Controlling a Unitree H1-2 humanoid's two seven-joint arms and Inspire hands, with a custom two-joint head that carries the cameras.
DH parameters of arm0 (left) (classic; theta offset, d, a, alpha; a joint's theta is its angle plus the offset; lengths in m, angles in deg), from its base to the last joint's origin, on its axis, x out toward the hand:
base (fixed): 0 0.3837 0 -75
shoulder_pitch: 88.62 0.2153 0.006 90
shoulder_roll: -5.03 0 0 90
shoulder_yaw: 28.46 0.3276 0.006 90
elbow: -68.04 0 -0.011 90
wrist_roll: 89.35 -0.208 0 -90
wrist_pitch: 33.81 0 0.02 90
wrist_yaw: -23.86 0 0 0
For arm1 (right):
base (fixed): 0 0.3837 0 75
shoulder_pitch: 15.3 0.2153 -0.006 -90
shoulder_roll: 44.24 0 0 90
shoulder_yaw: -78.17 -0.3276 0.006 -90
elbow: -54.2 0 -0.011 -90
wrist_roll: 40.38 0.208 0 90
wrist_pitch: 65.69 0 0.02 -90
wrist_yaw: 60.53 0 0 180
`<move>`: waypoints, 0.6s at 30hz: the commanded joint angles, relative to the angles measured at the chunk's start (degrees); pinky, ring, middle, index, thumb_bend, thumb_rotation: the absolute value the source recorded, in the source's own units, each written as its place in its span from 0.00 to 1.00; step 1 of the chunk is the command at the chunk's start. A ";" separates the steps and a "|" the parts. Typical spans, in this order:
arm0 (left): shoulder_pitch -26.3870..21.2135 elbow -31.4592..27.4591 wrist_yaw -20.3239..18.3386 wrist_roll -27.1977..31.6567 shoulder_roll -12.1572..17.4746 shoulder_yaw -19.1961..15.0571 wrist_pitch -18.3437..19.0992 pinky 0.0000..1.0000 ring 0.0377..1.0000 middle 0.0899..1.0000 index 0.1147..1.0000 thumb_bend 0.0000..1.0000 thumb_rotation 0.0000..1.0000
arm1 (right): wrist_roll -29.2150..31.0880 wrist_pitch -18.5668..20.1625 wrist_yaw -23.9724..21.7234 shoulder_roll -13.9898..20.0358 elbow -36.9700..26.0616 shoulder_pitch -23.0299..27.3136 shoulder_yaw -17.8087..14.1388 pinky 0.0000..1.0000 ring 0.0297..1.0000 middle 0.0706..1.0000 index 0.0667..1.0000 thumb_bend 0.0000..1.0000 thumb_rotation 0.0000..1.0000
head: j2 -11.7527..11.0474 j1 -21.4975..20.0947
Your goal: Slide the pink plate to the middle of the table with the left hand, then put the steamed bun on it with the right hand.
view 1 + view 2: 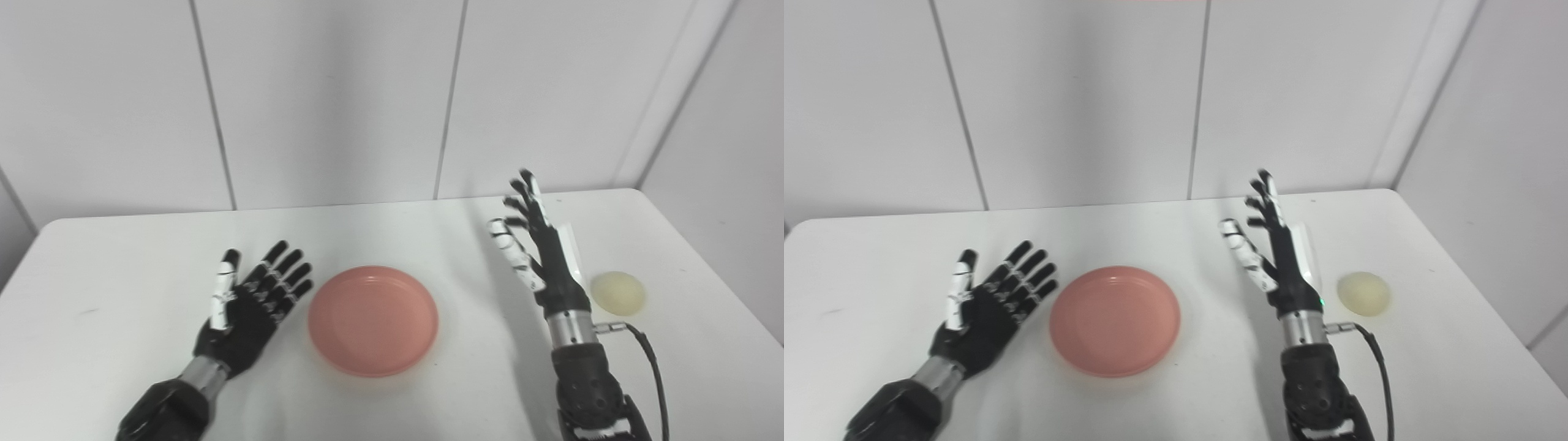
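Observation:
The pink plate [373,319] lies flat near the middle of the white table [122,257], empty. My left hand [251,303] is open, palm up, fingers apart, just left of the plate and not touching it. The pale yellow steamed bun [617,293] sits on the table at the right. My right hand [539,251] is open and held upright, fingers apart, between the plate and the bun, a little left of the bun and apart from it.
The table's back edge meets a white panelled wall [331,98]. A black cable [652,361] runs from my right wrist toward the front edge. The table's right edge lies close beyond the bun.

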 commanded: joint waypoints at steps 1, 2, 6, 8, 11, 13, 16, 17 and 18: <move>4.21 5.20 2.43 -2.47 2.60 -0.47 2.44 0.96 0.94 0.95 0.94 0.66 0.96 | -5.45 2.29 2.05 0.62 -3.37 0.96 -0.55 0.70 0.87 0.94 0.99 0.85 0.76 | 0.08 -0.29; 4.15 5.52 2.20 -2.45 2.91 -0.65 2.53 0.96 0.93 0.95 0.94 0.66 0.96 | -7.59 3.13 2.33 0.76 -4.37 0.78 -0.83 0.70 0.88 0.95 0.99 0.87 0.71 | 0.24 -1.37; 4.06 6.17 1.65 -2.48 3.76 -1.28 2.79 0.94 0.92 0.94 0.93 0.66 0.94 | -16.50 9.64 0.81 1.13 -7.21 0.63 -1.08 0.68 0.89 0.97 0.98 0.96 0.67 | 0.48 -3.95; 3.95 6.81 0.97 -2.49 4.25 -1.46 2.43 0.93 0.92 0.93 0.92 0.67 0.94 | -18.22 12.53 -0.66 1.27 -8.12 0.52 -1.26 0.59 0.85 0.98 0.98 0.99 0.67 | 0.59 -5.05; 3.77 7.93 -0.30 -2.06 5.07 -1.59 2.00 0.93 0.92 0.94 0.93 0.67 0.94 | -19.41 15.45 -2.09 2.19 -8.01 0.13 -1.81 0.62 0.86 1.00 1.00 1.00 0.67 | 0.70 -6.41; 3.58 8.86 -0.94 -1.98 5.65 -1.61 1.57 0.92 0.92 0.93 0.93 0.67 0.95 | -20.47 17.20 -2.74 3.36 -6.90 0.10 -2.53 0.62 0.86 1.00 1.00 1.00 0.69 | 0.83 -7.45; 3.14 10.35 -1.32 -1.97 6.11 -1.93 1.00 0.90 0.90 0.92 0.91 0.66 0.95 | -22.52 20.85 -5.04 4.96 -6.64 0.32 -2.89 0.69 0.88 1.00 1.00 1.00 0.73 | 1.00 -7.83; 3.06 10.59 -1.40 -1.95 6.16 -1.98 0.89 0.90 0.90 0.91 0.91 0.66 0.95 | -22.90 21.55 -5.46 5.16 -6.76 0.37 -2.77 0.70 0.88 1.00 1.00 1.00 0.73 | 1.00 -7.83; 2.97 11.08 -1.51 -2.05 6.29 -2.00 0.55 0.90 0.90 0.91 0.91 0.66 0.95 | -23.04 23.13 -7.01 5.90 -7.22 0.33 -3.12 0.70 0.88 1.00 1.00 1.00 0.73 | 1.14 -8.21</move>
